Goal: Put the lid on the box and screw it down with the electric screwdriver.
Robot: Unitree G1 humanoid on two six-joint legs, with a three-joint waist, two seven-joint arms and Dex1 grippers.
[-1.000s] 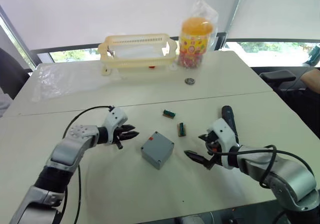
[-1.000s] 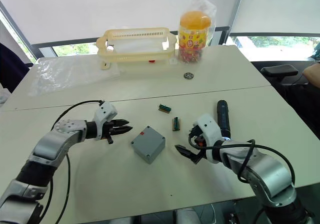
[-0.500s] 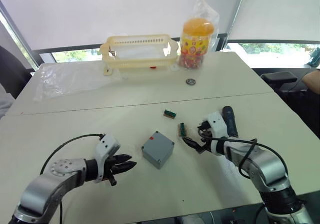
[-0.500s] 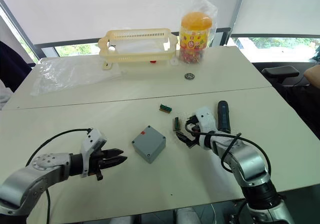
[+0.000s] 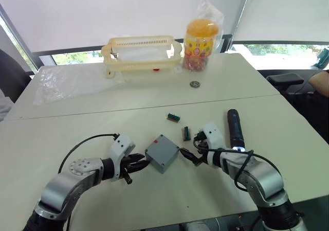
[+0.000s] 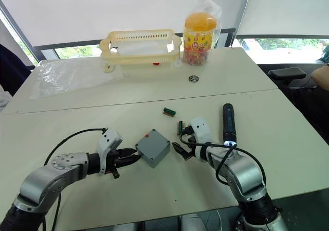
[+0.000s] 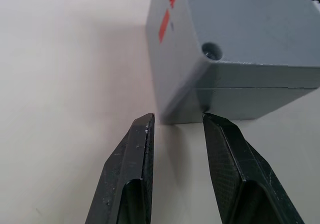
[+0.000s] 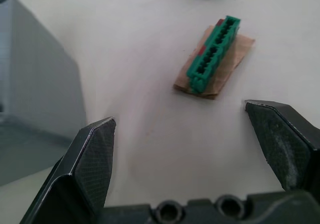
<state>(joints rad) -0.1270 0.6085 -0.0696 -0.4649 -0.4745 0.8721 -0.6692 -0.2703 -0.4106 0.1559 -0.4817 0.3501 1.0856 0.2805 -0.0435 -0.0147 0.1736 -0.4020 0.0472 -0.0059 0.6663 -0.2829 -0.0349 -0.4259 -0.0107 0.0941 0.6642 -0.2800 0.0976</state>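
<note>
The grey box (image 5: 162, 153) stands on the table between my two grippers, with a red mark (image 7: 165, 24) on one side. The lid (image 7: 250, 29) appears to sit on it; a seam runs round the wall (image 7: 235, 107) and one corner shows a screw hole. My left gripper (image 5: 138, 164) points at the box's left corner, its fingers (image 7: 127, 179) a narrow gap apart and holding nothing. On the box's right, my right gripper (image 5: 189, 155) is wide open and empty. The electric screwdriver (image 5: 235, 130) lies on the table right of that gripper.
Two small green connectors (image 5: 174, 118) (image 5: 186, 133) lie just behind the box. At the back stand a yellow slotted basket (image 5: 141, 51) and an orange-lidded jar (image 5: 202, 43), with a small round part (image 5: 194, 84) in front. A plastic sheet (image 5: 56, 82) lies back left.
My left gripper has moved right and forward up to the box's left corner. The right gripper has shifted left and nearer, close to the box's right side. Box and screwdriver stay put.
</note>
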